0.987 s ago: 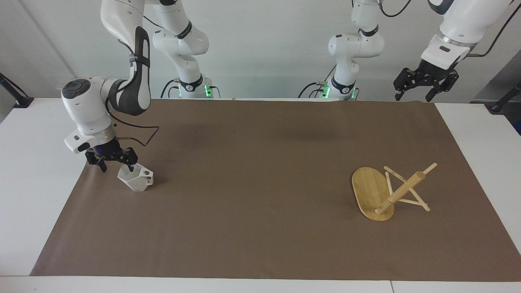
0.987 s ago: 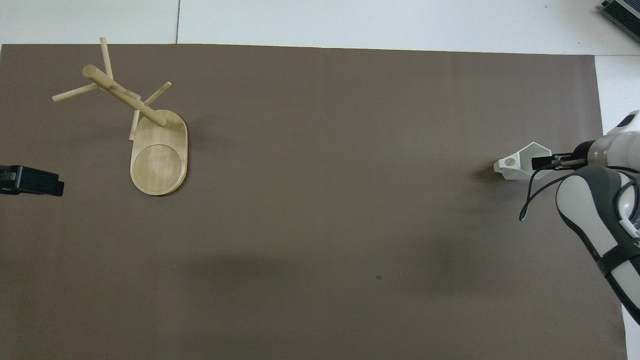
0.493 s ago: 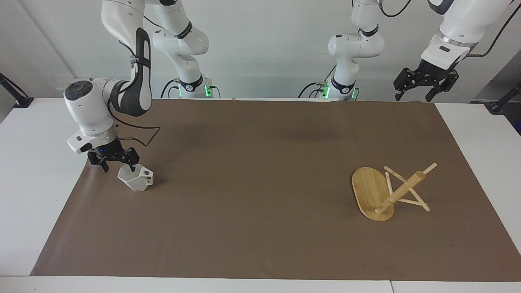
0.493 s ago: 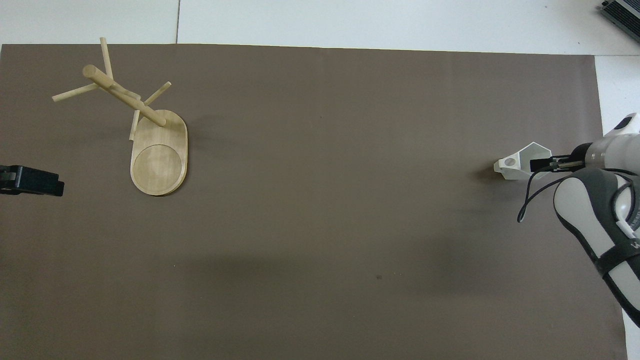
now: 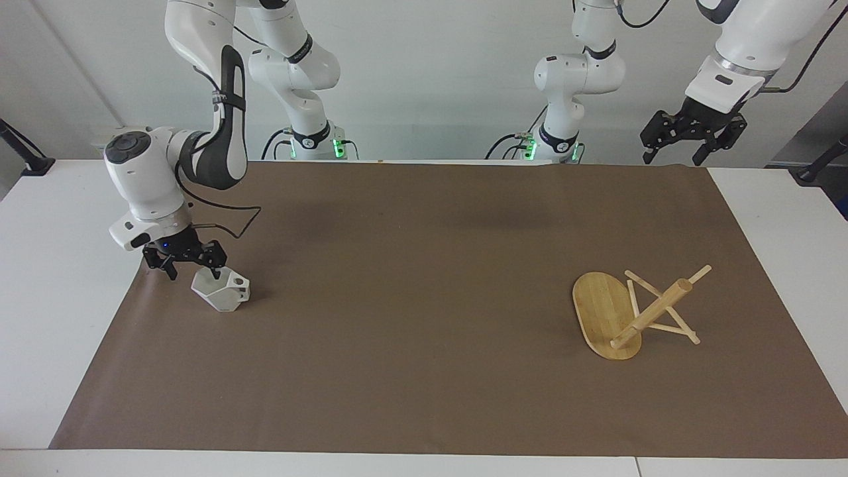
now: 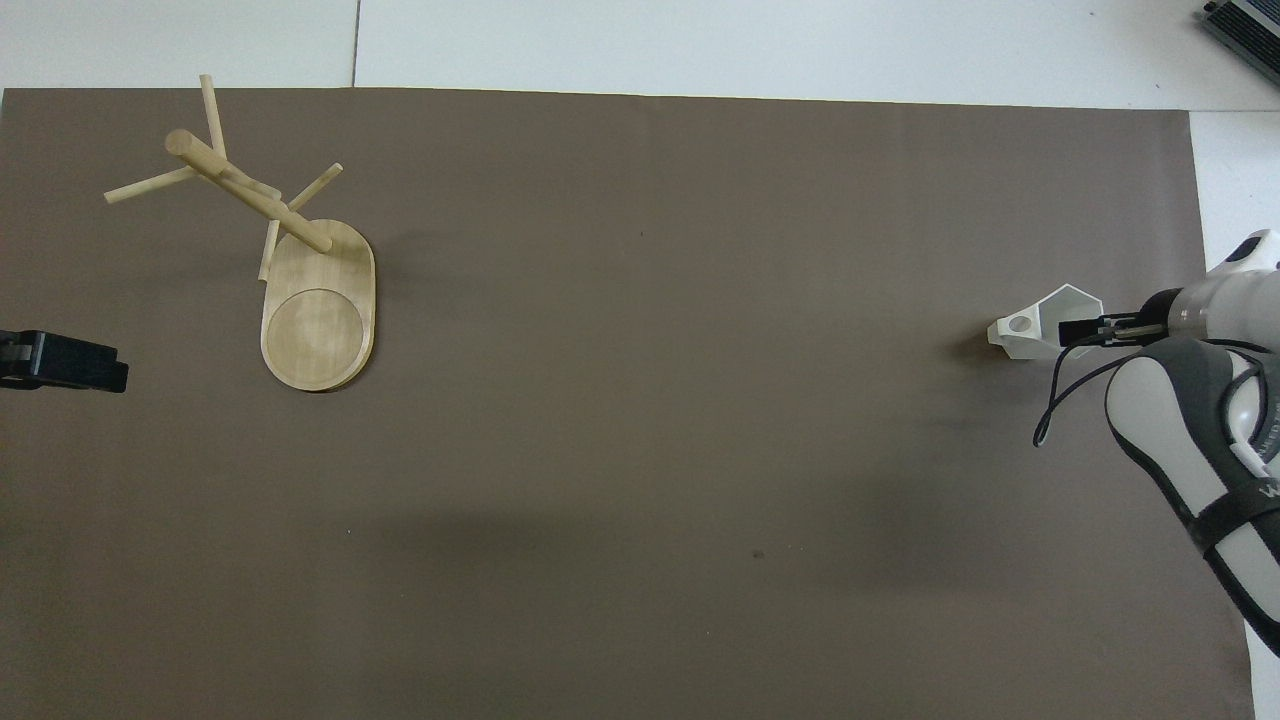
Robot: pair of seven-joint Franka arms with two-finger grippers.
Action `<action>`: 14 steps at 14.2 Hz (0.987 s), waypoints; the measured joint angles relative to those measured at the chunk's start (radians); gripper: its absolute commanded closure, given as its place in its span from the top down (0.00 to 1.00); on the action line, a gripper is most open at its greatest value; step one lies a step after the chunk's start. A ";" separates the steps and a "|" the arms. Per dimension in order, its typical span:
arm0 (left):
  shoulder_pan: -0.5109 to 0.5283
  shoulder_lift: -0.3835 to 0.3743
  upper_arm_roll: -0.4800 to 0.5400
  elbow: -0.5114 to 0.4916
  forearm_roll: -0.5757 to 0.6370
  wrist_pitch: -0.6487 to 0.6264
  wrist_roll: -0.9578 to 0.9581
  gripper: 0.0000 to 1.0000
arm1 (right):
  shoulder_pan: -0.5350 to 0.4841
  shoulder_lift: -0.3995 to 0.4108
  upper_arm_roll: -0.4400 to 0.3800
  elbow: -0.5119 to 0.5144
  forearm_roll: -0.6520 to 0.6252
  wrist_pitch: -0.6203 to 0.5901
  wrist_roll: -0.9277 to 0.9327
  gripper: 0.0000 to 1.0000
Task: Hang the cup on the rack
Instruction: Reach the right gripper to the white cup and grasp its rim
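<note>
While I watch from the facing camera, the right hand (image 5: 193,270) sits low at the rim of the cup (image 5: 222,292), fingers spread apart, 1 fingertip (image 5: 213,270) at the rim edge of the cup's open mouth and the other outside it toward the desk edge. I cannot tell whether that fingertip touches the rim. Nothing is clamped. The cup rests on the brown mat (image 5: 411,278) at the right arm's end of the desk (image 5: 46,278), tipped so its mouth faces up toward the hand, with its blocky handle and round hole pointing toward the middle of the mat. From overhead, the hand's dark fingers (image 6: 1085,328) overlap the cup's (image 6: 1030,335) mouth.

The rack (image 5: 633,311) stands on the mat at the left arm's end, well apart from the cup, its oval base (image 5: 599,305) flat, its pole upright with thin pegs crossing it.

The left hand (image 5: 676,154) waits in the air above the mat at its own end of the desk, fingers apart, holding nothing.
</note>
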 measured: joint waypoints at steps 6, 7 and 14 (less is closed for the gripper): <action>0.000 0.000 0.000 0.000 0.000 0.000 0.000 1.00 | 0.000 0.000 0.000 0.000 0.000 0.001 0.000 0.41; 0.000 0.000 0.000 0.000 0.000 0.000 0.000 1.00 | 0.000 0.000 -0.001 0.000 0.000 0.001 0.000 0.36; 0.000 0.000 0.000 0.000 0.000 0.000 0.000 1.00 | 0.000 0.000 -0.005 0.000 0.000 0.001 0.000 0.08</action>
